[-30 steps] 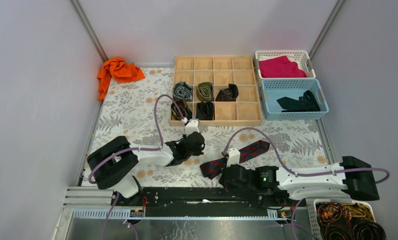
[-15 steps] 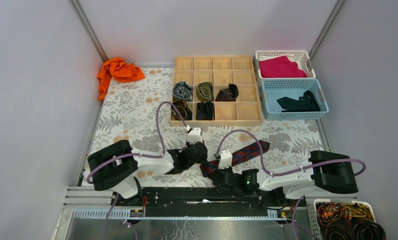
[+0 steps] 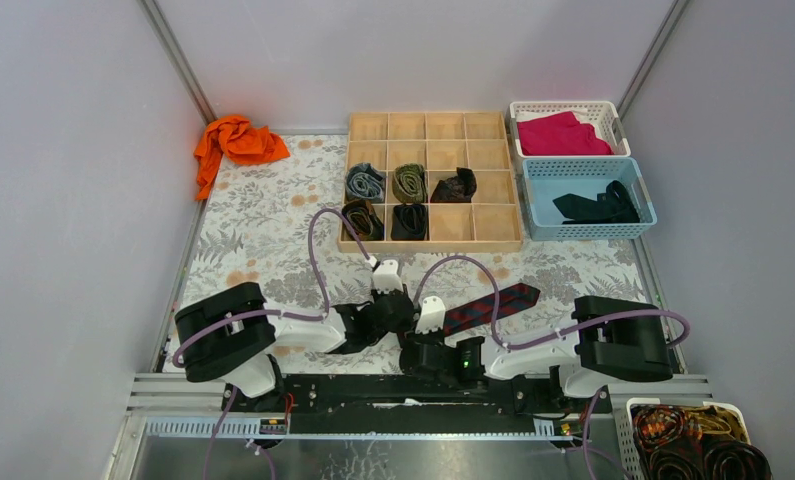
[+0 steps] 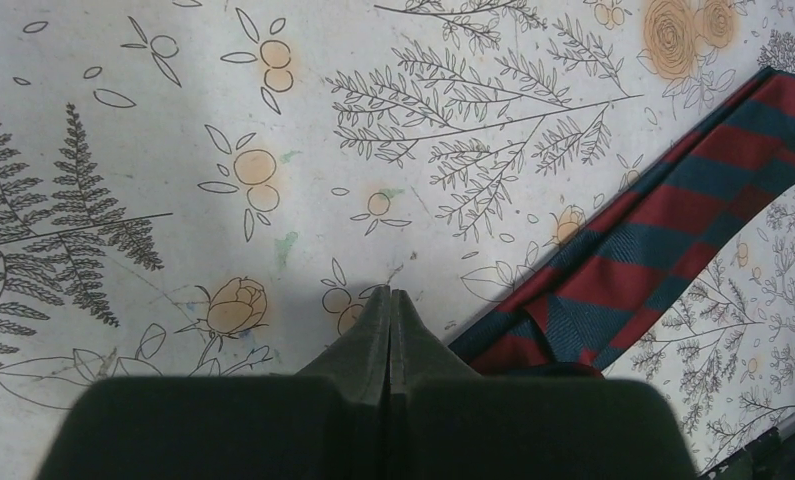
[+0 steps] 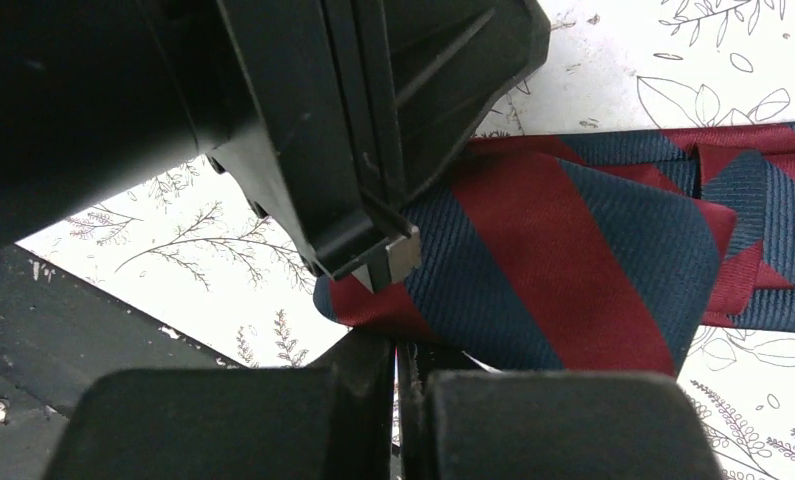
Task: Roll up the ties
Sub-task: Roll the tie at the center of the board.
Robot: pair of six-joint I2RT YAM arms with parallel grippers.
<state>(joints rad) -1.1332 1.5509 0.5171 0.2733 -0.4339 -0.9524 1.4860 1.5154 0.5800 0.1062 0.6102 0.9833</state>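
Observation:
A navy tie with red diagonal stripes (image 3: 495,304) lies slantwise on the floral mat; it also shows in the left wrist view (image 4: 673,220) and the right wrist view (image 5: 573,250). My right gripper (image 3: 411,340) (image 5: 397,345) is shut on the tie's folded near end, with a sliver of red fabric between the jaws. My left gripper (image 3: 399,322) (image 4: 390,295) is shut and empty, its tips on the mat just left of that end and close behind the right fingers. Several rolled ties sit in the wooden organizer (image 3: 488,238): grey-blue (image 3: 365,182), olive (image 3: 409,182), black (image 3: 455,186), brown (image 3: 361,218).
A blue basket (image 3: 538,200) holds a loose black tie (image 3: 598,207). A white basket (image 3: 613,118) holds magenta cloth (image 3: 563,133). Orange cloth (image 3: 235,140) lies at the back left. A basket of dark coils (image 3: 693,440) stands at the near right.
My right arm has swung left, taking its gripper to the tie's near end beside the left gripper. My left gripper has moved a little nearer and to the right. The tie's far tip stayed put.

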